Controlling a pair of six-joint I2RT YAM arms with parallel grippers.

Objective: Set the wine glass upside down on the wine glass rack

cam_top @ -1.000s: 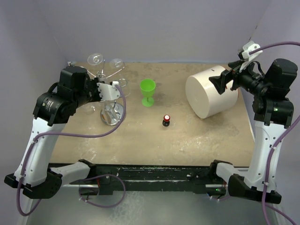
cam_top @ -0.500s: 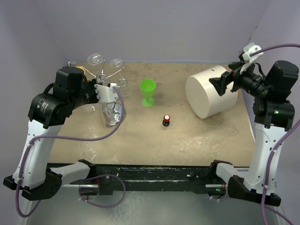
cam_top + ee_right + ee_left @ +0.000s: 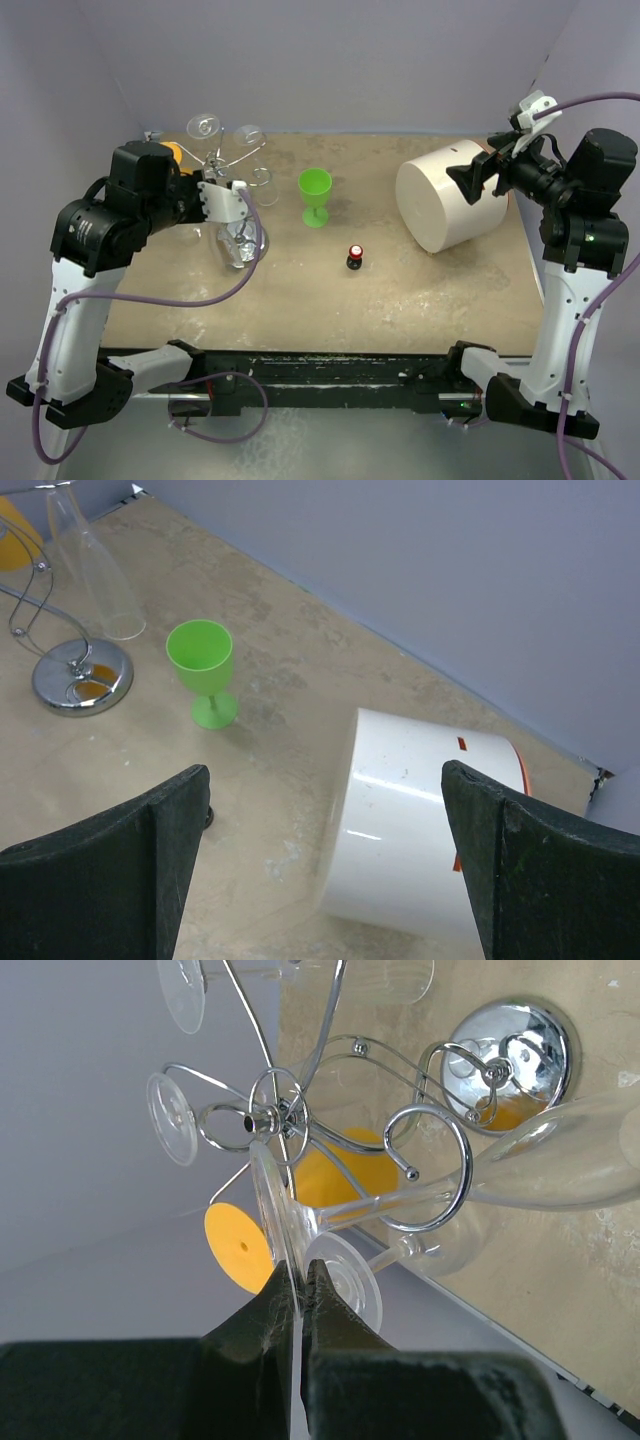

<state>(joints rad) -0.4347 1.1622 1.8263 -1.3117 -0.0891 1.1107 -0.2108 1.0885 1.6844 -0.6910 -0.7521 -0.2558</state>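
Mottled tan surface (image 3: 420,290) across the middle of the frame, closed in by plain lilac walls (image 3: 350,60). The white cylinder (image 3: 420,830) at right carries a small red mark, too small to read. Upper left, the left end effector (image 3: 300,1290) is clenched on the wine glass (image 3: 570,1155) foot, its stem crossing a curled arm of the rack (image 3: 515,1045); the right end effector (image 3: 325,770) gapes wide

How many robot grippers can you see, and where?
2. The left gripper is at the rack, shut on the foot of a wine glass; the right gripper hangs open near the white cylinder.
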